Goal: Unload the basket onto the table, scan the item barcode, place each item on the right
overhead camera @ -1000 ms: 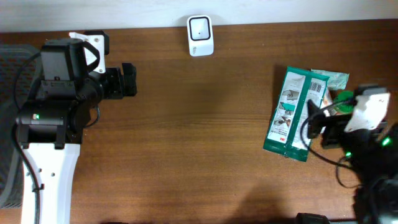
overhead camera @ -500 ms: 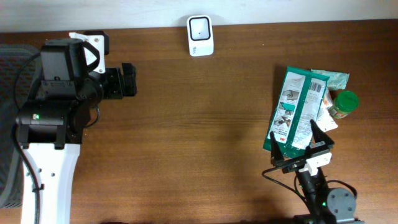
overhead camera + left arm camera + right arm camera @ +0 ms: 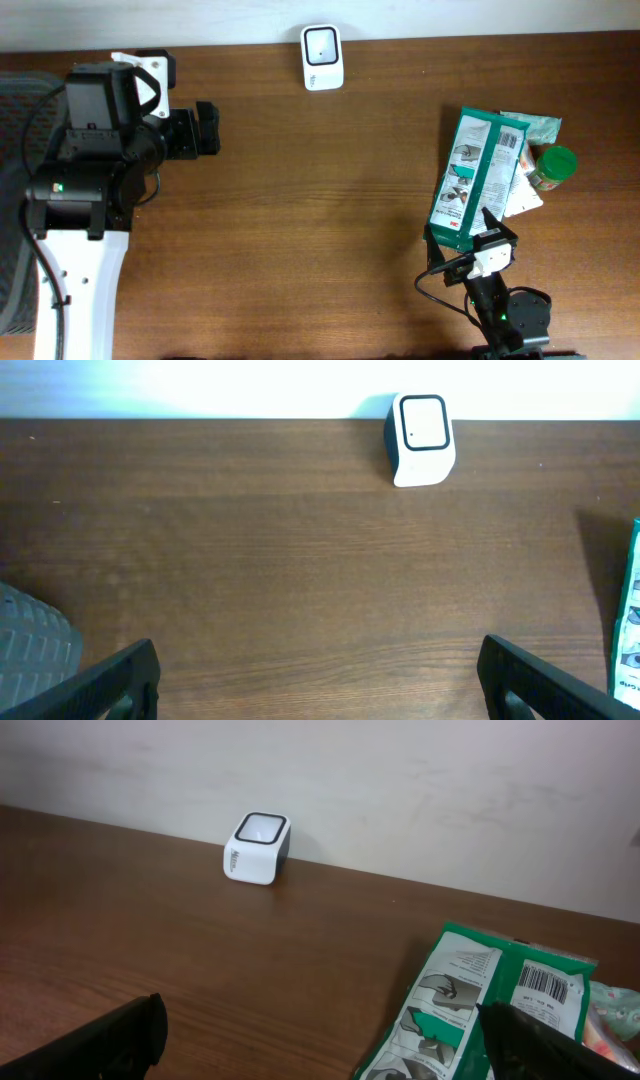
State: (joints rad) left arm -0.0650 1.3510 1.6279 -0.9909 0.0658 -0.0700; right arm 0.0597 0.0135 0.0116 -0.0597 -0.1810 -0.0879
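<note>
Green packet lies flat on the right side of the bench, label up, its long side running away from the front edge and leaning slightly right. Its near end sits just ahead of the right fingers, which are spread wide and grip nothing. Whether one tip brushes the packet's edge, I can't tell. From the right wrist camera the packet lies ahead to the right, around the right black tip. Its face is dark green with a white panel of line drawings, apparently hands in use steps. At the far right corner a white patch carries a black barcode facing up, with digits below it too small to read. The rest of the print is illegible too.

Tucked against the packet's right edge are a small jar with a green lid and a pale, crinkled wrapper that pokes out from under its far end.

Well apart on the left side, the left fingers are equally wide open and empty above bare wood. A white barcode scanner with a pale window in a dark frame stands at the back edge, near the wall.
</note>
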